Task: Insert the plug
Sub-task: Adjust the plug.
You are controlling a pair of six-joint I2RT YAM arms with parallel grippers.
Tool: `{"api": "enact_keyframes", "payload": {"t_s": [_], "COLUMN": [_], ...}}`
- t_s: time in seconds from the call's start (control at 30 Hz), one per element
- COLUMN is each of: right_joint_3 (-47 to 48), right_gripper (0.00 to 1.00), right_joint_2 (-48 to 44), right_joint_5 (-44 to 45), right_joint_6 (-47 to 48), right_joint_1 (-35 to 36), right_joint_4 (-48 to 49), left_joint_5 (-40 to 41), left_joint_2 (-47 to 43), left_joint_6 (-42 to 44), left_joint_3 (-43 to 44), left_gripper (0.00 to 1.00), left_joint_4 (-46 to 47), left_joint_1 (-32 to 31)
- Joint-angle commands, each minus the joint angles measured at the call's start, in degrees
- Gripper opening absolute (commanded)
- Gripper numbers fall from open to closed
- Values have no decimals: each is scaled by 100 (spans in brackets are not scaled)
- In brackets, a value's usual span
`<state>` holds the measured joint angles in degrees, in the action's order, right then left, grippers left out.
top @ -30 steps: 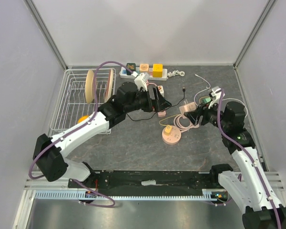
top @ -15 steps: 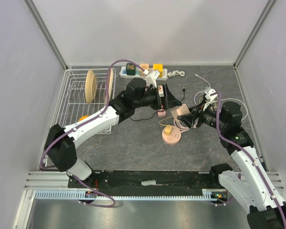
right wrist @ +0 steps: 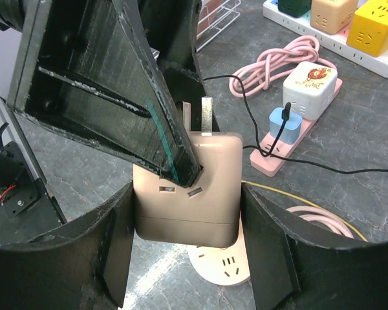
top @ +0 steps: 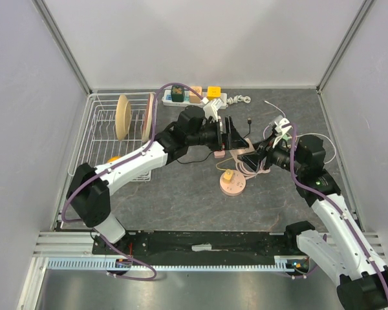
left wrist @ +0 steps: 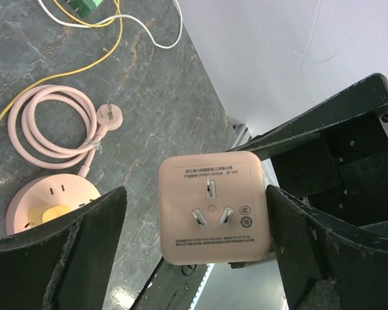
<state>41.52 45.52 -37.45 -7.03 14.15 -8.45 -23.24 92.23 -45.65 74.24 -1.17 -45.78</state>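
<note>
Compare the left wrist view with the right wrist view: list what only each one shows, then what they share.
Only the left wrist: the pink cube's three-pin face seen head-on with its printed label, and a loose pink plug on a coiled cord. Only the right wrist: the pink power strip carrying a white adapter and a blue charger, plus a yellow cube on a white strip. Both: the cube, held in the right hand, and the round pink socket on the table.
</note>
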Motion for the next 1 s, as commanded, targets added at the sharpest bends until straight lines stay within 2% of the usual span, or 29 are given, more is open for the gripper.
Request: {"api": "enact_keyframes", "payload": {"t_s": [0.0, 0.1, 0.2, 0.23, 0.27, 0.3, 0.33, 0.43, 0.47, 0.6, 0.7, 0.83, 0.97], "right_joint_3": [208, 190, 199, 208, 225, 243, 252, 278, 278, 304, 296, 269, 182], "right_gripper": [27, 29, 43, 56, 63, 68, 79, 95, 97, 98, 98, 98, 98], "right_joint_2": [10, 36, 54, 62, 54, 45, 45, 27, 10, 36, 54, 45, 185], "right_joint_5": [-34, 1, 36, 45, 62, 123, 159, 369, 440, 862, 1090, 1266, 1539], "right_joint_6": [79, 87, 44, 26, 17, 8, 0, -88, -158, -886, -1800, -2811, -3927], "right_joint_1": [53, 61, 70, 70, 79, 88, 88, 105, 97, 114, 166, 211, 219], "right_joint_4": [563, 599, 634, 634, 643, 660, 678, 801, 1062, 1468, 1706, 1768, 1644], "left_joint_5": [-444, -532, -576, -567, -567, -558, -515, -383, -313, 65, 390, 838, 874], "left_joint_2": [85, 94, 68, 50, 15, -37, -73, -274, -336, -679, -943, -1189, -1190], "left_joint_6": [-234, -339, -523, -585, -664, -865, -980, -1498, -1743, -2053, -2080, -2211, -2378], "left_joint_3": [328, 337, 293, 241, 197, 144, 4, -425, -576, -1165, -1560, -2052, -2203], "left_gripper": [90, 76, 45, 27, 18, 3, 2, 2, 2, 2, 2, 2, 2], "left_joint_4": [11, 90, 301, 415, 485, 564, 670, 1249, 1694, 2549, 3181, 3858, 4545], "left_joint_1": [-28, -36, -28, -36, -19, -10, 7, 87, 104, 201, 280, 412, 429]}}
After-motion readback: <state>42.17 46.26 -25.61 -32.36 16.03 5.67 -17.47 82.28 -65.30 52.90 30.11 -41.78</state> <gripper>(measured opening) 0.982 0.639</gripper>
